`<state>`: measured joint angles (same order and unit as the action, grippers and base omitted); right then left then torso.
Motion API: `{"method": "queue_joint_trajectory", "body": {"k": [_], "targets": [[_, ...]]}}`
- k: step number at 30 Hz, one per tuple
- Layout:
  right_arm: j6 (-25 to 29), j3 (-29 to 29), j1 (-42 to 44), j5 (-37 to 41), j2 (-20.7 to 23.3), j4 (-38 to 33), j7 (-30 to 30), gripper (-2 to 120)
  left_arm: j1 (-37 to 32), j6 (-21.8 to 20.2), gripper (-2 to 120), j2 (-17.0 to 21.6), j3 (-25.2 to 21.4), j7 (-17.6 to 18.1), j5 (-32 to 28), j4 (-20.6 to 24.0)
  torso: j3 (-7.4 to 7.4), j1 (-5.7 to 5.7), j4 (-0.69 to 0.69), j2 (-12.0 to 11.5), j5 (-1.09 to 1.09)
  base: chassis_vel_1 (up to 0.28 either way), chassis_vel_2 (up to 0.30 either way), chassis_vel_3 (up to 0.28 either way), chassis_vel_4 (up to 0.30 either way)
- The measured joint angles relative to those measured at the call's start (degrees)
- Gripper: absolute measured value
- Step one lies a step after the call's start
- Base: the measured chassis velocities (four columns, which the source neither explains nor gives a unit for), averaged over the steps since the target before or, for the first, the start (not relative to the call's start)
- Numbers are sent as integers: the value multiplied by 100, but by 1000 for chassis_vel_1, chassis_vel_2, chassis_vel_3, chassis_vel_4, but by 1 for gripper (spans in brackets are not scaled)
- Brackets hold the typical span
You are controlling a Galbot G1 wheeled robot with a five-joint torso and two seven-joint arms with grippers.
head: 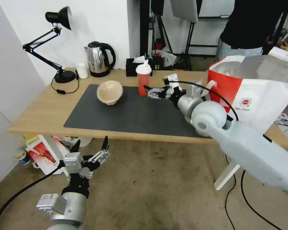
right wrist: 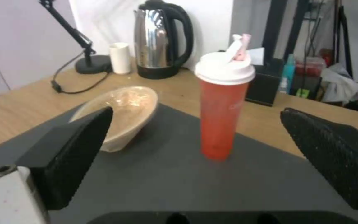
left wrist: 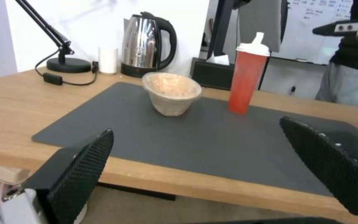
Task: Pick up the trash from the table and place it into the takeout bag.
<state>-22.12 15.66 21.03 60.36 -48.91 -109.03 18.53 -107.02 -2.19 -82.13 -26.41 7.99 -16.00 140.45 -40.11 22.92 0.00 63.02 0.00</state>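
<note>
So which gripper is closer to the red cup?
The right. The right gripper is open over the mat, just beside the red cup, not touching it. The left gripper is open too, down below the table edge, far from it.

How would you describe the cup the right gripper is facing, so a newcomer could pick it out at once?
On the light-wood table lies a dark grey mat; near its far edge, just in front of the open right gripper, stands the red cup. It is tall, upright and white-lidded, unlike the tilted beige paper bowl beside it.
</note>
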Motion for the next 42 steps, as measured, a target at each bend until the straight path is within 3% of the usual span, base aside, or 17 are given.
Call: {"method": "queue_joint_trajectory", "body": {"k": [10,19,23,42], "targets": [[-406,45,-411,318,-15,235,183,100,-1,3,100,-24,31,-5,21,-34,1,0,-1,0,0,0,0,0,0],[-575,201,-1160,458,-1266,2177,52,100,40,-11,100,-84,71,13,6,-96,0,0,1,0,-2,0,0,0,0],[-564,201,-1208,284,-1542,2624,-87,100,44,-11,100,-86,69,13,5,-110,0,0,1,0,0,0,0,0,0],[-377,246,-1398,-279,-2218,3914,-505,100,87,3,100,-62,71,13,-10,-147,0,0,0,1,0,0,0,0,0]]}}
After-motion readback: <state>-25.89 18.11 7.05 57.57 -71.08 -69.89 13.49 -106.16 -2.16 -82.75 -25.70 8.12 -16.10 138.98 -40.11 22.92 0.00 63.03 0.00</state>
